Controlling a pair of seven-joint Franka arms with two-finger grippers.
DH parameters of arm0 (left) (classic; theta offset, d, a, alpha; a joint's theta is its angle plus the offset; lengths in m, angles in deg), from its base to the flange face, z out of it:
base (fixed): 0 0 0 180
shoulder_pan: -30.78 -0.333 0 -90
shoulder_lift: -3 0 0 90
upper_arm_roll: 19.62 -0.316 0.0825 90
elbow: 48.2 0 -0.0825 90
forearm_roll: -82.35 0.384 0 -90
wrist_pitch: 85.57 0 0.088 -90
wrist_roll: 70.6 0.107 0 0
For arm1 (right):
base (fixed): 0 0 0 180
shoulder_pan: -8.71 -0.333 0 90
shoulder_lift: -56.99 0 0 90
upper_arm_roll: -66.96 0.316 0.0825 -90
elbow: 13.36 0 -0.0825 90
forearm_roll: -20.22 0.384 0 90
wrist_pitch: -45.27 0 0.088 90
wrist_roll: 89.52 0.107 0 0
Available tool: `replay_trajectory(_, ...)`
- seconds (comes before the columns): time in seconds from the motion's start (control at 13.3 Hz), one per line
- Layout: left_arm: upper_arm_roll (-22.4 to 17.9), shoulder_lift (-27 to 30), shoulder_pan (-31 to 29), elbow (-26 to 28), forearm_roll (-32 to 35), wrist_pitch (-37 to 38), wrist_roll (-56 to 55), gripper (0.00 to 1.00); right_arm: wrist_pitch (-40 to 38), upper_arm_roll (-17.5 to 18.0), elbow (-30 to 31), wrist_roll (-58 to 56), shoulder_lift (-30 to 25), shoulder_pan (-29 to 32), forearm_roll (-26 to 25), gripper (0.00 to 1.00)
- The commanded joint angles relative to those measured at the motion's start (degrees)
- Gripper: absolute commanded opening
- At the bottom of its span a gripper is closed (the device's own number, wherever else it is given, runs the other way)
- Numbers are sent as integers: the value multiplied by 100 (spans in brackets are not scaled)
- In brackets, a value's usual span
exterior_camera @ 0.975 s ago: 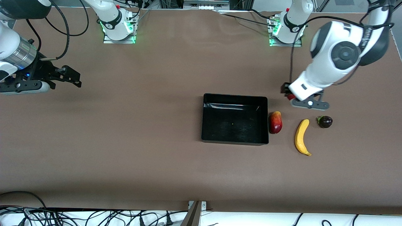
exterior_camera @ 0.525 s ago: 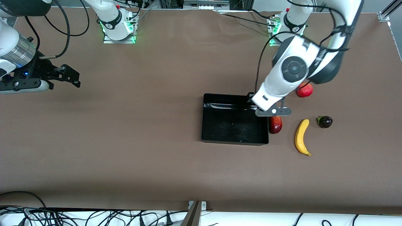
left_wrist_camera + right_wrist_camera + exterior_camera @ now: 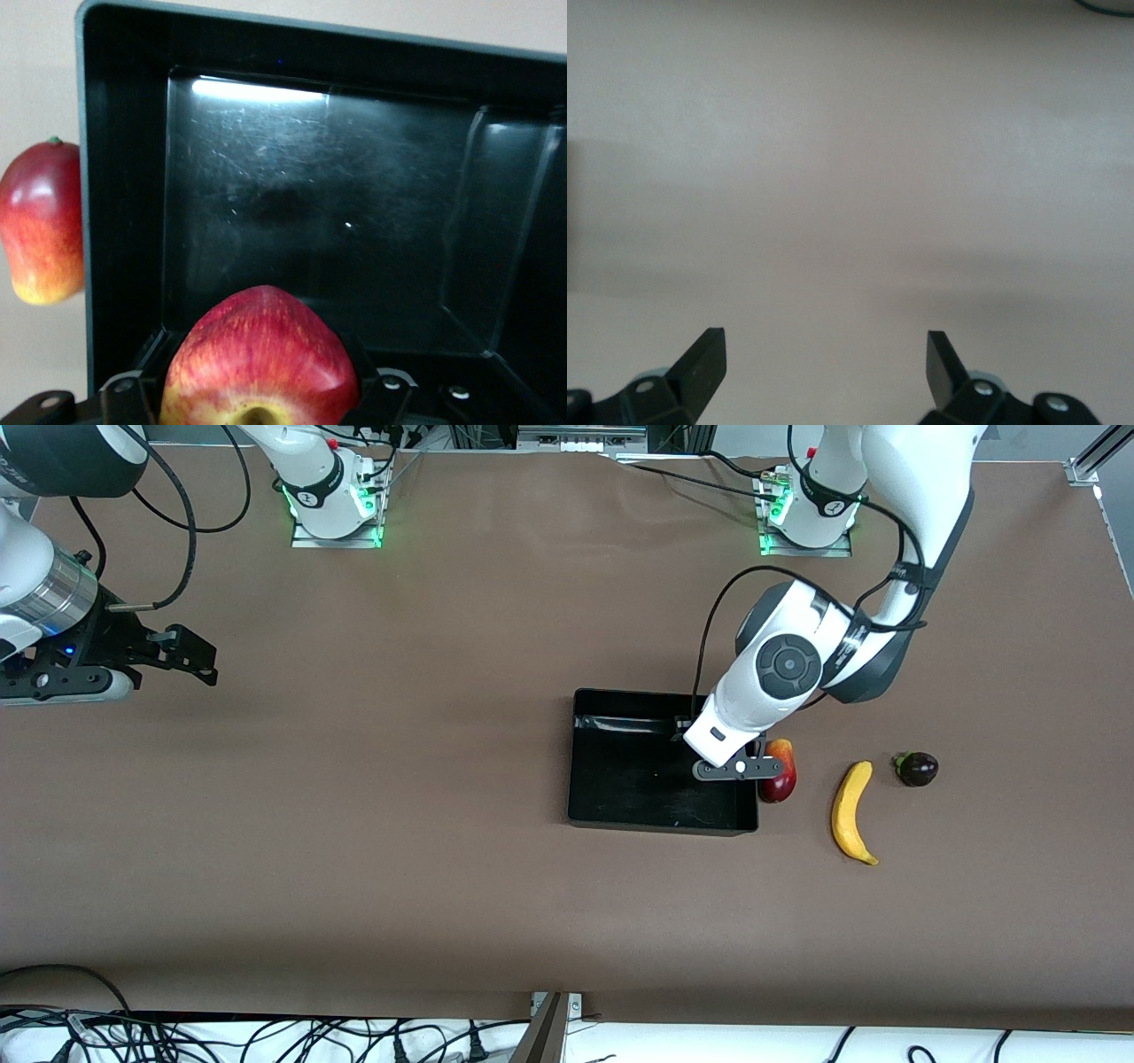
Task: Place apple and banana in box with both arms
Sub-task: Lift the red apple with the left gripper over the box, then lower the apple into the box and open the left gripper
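Here the left gripper [image 3: 700, 755] hangs over the box [image 3: 657, 824], at the end nearest the mango [image 3: 780, 775], its fingers clamped on the apple [image 3: 259, 359]. In the left wrist view the apple sits squarely between the two pads, its dimpled end toward the camera and its rounded bulk pointing down at the bare black floor. It looks small, light and rigid, with a smooth skin that could slip; a grip across its widest girth, as now, seems the safest hold. Dropped from height it would likely roll or bounce on the glossy plastic, so a low release looks wise.

The banana [image 3: 852, 811] lies on the table toward the left arm's end, apart from the box, with a dark fruit [image 3: 917, 768] near its upper tip. It appears stiff and curved; mid-length is probably the steadiest place to pinch.

The right gripper [image 3: 824, 367] waits with fingers spread over bare table at its own end.
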Motion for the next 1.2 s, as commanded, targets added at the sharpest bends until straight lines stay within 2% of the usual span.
replay_trajectory(0.0,-14,-127,12,226,255,-446,-82,12,-22,58,-121,14,29,36,-103,100)
replay_trajectory(0.3,-15,-242,12,517,264,-1098,-196,12,-39,49,-121,23,29,80,-86,100)
replay_trajectory(0.45,-23,-234,-15,578,264,-1090,-196,12,-22,-82,-121,-47,38,89,-59,100)
replay_trajectory(0.82,-32,-418,38,710,273,-1090,-292,12,-13,-74,-121,-48,38,54,-68,100)
replay_trajectory(0.9,-32,-392,29,771,273,-1073,-319,19,-13,-83,-121,-22,29,54,-59,100)
replay_trajectory(0.97,-32,-392,29,781,273,-1072,-328,43,-13,-83,-121,-21,29,54,-50,100)
replay_trajectory(1.05,-32,-392,20,781,273,-1064,-380,99,-13,-74,-121,-13,29,54,-50,100)
replay_trajectory(1.12,-23,-322,-23,755,273,-1011,-442,100,-13,-83,-121,-4,29,54,-42,100)
